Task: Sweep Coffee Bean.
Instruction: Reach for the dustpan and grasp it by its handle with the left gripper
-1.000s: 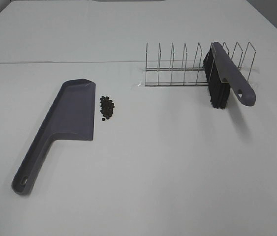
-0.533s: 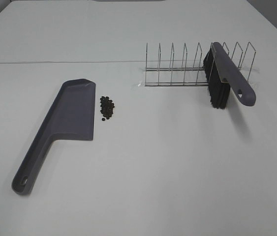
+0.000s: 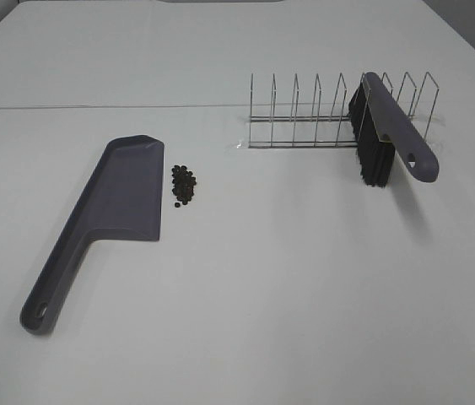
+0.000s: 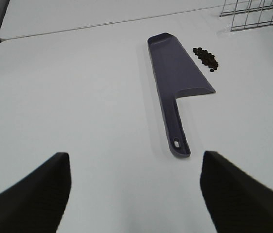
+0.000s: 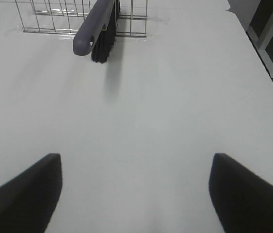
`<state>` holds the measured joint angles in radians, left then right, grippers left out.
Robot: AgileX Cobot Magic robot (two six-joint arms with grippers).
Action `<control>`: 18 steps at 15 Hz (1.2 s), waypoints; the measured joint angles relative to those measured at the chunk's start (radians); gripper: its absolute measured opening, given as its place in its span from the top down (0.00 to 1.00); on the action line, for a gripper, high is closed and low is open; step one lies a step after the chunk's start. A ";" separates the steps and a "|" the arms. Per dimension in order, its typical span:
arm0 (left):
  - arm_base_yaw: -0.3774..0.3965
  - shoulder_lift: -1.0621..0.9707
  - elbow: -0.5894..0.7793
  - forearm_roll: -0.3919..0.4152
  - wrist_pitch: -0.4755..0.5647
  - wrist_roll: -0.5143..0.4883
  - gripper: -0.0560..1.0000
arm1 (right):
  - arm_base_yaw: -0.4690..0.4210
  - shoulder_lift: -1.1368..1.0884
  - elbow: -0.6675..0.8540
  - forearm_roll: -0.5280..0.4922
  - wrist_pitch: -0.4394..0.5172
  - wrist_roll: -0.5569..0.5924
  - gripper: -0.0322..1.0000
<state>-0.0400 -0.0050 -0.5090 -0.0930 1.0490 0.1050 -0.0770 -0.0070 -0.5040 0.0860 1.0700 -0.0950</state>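
Note:
A small heap of dark coffee beans (image 3: 183,183) lies on the white table, just right of the flat grey-purple dustpan (image 3: 110,211). Its handle points toward the near left. The left wrist view shows the same dustpan (image 4: 175,82) and coffee beans (image 4: 206,57) ahead of my open left gripper (image 4: 134,194), which holds nothing. The grey-purple brush (image 3: 385,131) with black bristles leans in the wire rack (image 3: 330,114) at the back right. My right gripper (image 5: 135,194) stands open and empty, well short of the brush (image 5: 97,29). Neither gripper appears in the exterior view.
The wire rack (image 5: 78,19) has several upright dividers and stands on the table seam. A table edge with floor and a frame leg (image 5: 267,43) shows to the right of the brush in the right wrist view.

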 joint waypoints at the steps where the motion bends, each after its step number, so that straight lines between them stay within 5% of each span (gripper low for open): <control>1: 0.000 0.000 0.000 0.000 0.000 0.000 0.27 | 0.000 0.000 0.000 0.000 0.000 0.000 0.21; 18: 0.000 0.000 0.000 0.000 0.000 0.000 0.27 | 0.000 0.000 0.000 0.000 0.000 0.000 0.21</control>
<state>-0.0400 -0.0050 -0.5090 -0.0930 1.0490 0.1050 -0.0770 -0.0070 -0.5040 0.0860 1.0700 -0.0950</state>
